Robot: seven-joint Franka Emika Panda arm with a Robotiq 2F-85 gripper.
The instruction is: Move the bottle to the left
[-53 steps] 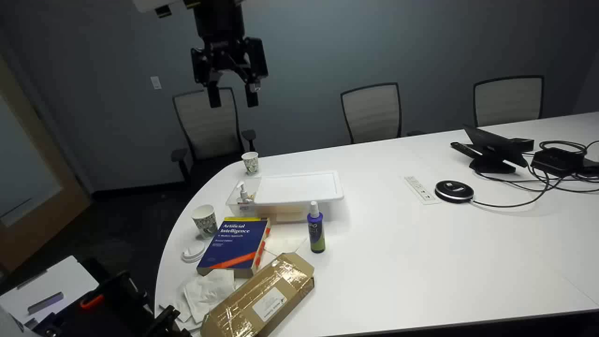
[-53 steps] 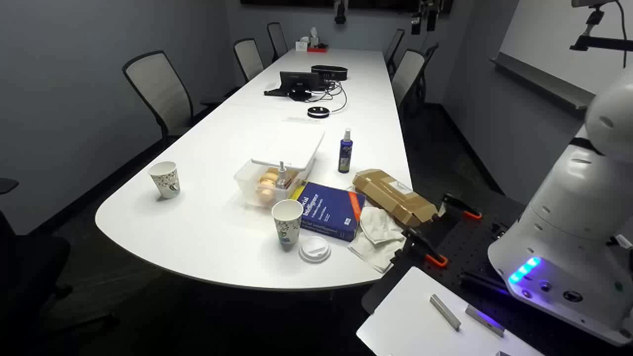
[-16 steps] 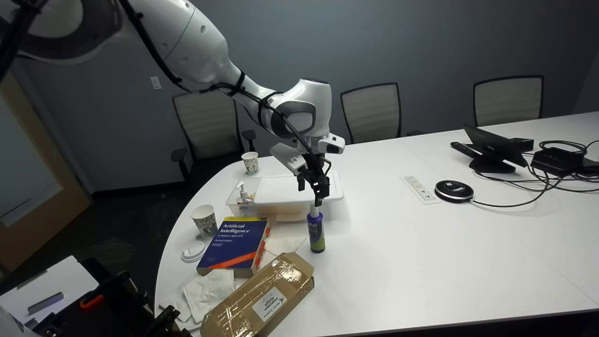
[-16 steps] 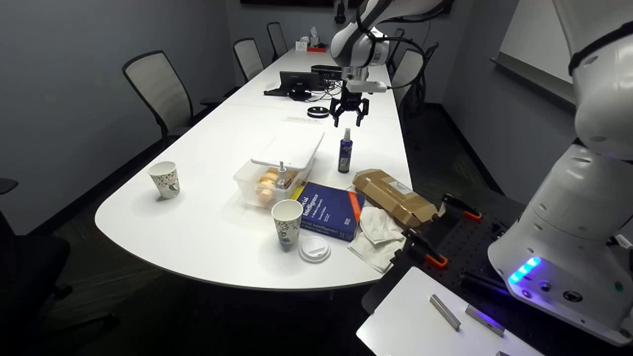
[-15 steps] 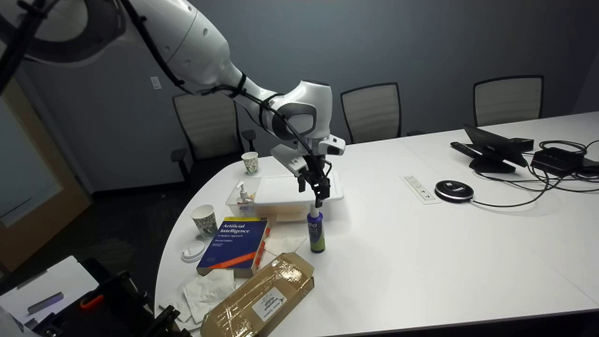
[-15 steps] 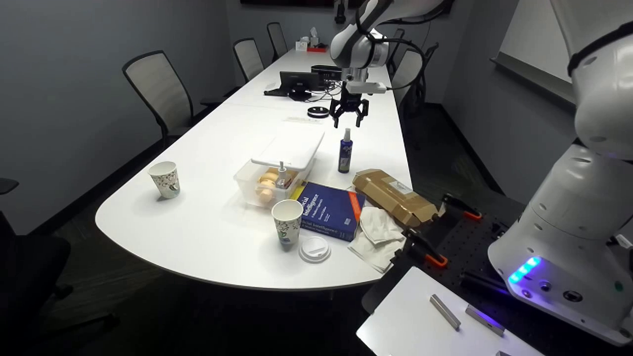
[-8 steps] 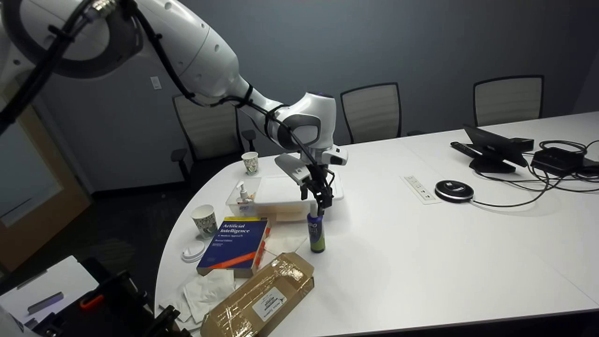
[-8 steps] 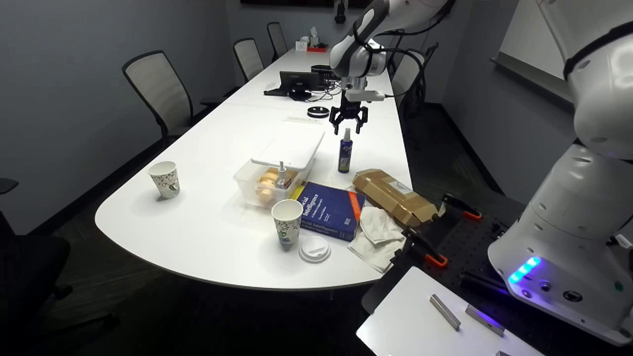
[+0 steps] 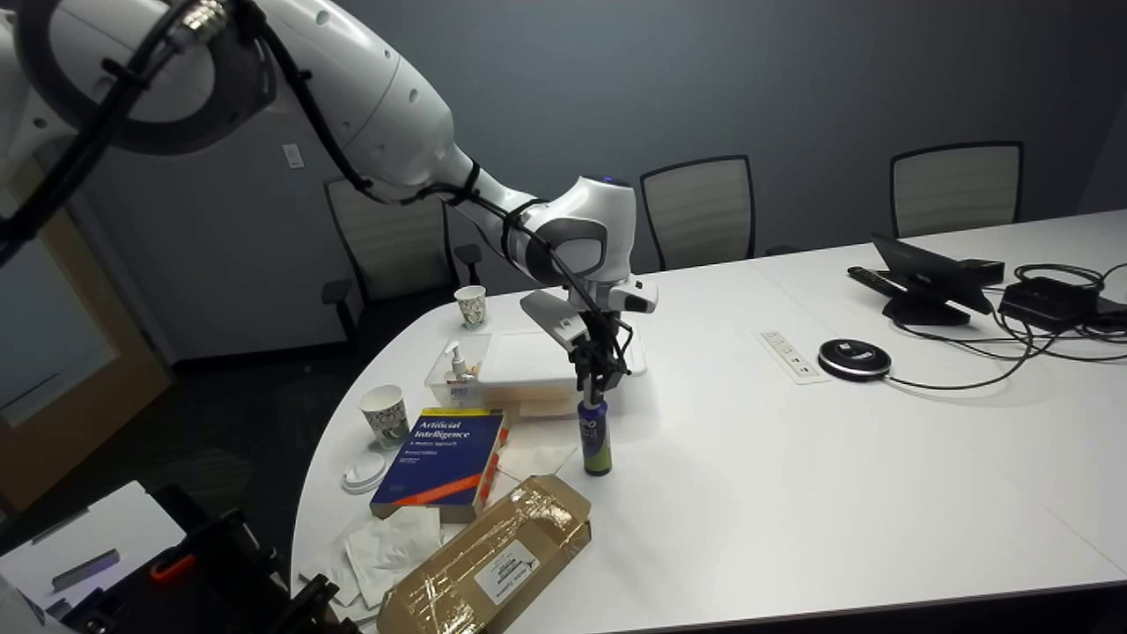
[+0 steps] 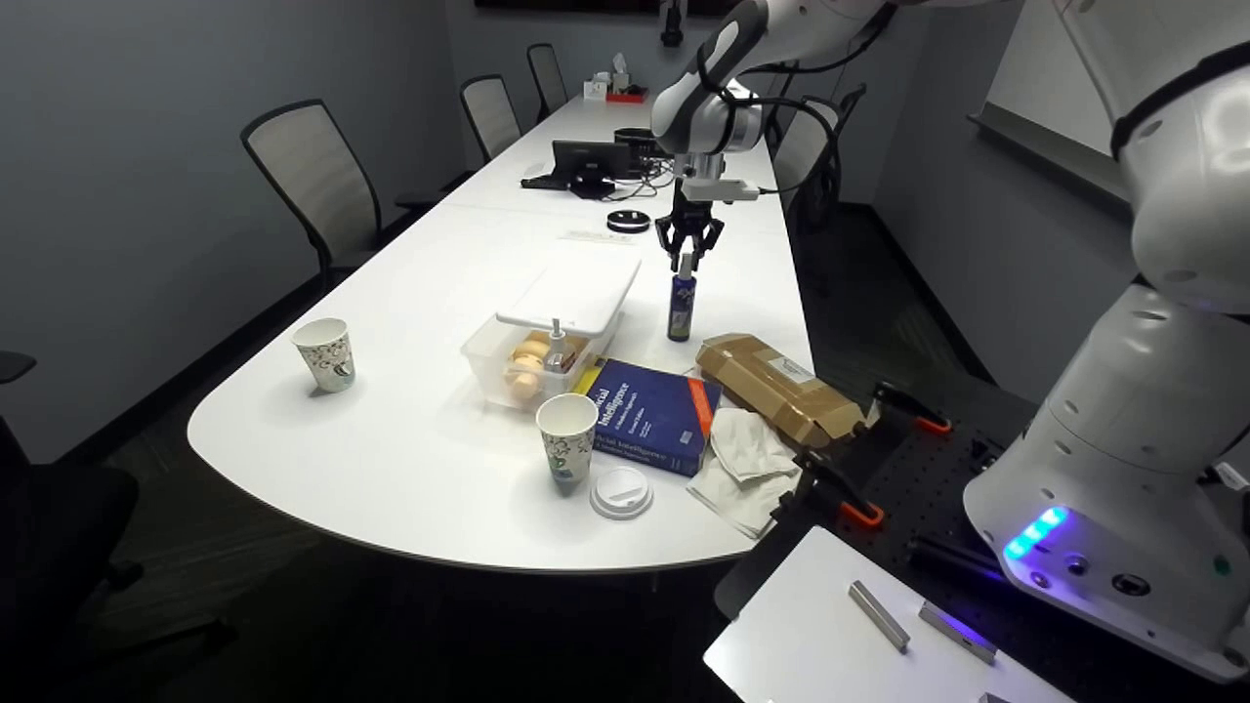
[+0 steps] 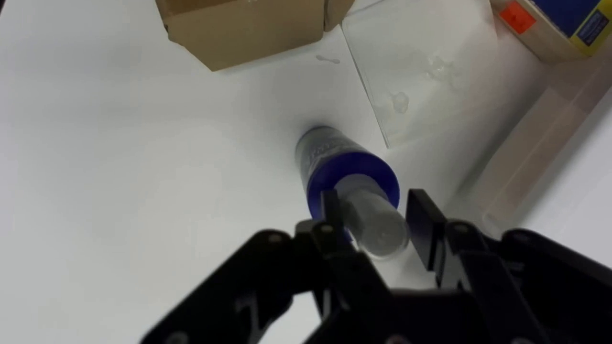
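Note:
The bottle (image 9: pixel 595 445) stands upright on the table in both exterior views, a slim blue-purple body with a green lower part and a pale cap. In the wrist view I look down on the dark blue shoulder of the bottle (image 11: pixel 351 165). My gripper (image 11: pixel 374 196) points down from above, one finger on each side of the pale cap. The jaws are narrowed but still apart, and thin gaps show between the cap and the fingers (image 11: pixel 423 227). Whether either pad touches the cap is hard to tell. From outside, the gripper (image 10: pixel 685 264) sits right over the bottle top.
A clear bin with a white lid (image 9: pixel 546 361) stands just behind the bottle. A cardboard box (image 9: pixel 493 559), a blue book (image 9: pixel 445 453) and a paper cup (image 9: pixel 385 414) lie or stand close by. A flat white napkin (image 11: pixel 425 62) lies beside the bottle.
My gripper has come from high above down to the cap, sinking a little further in the last second. Its fingers have drawn together from wide apart. The bottle has not moved.

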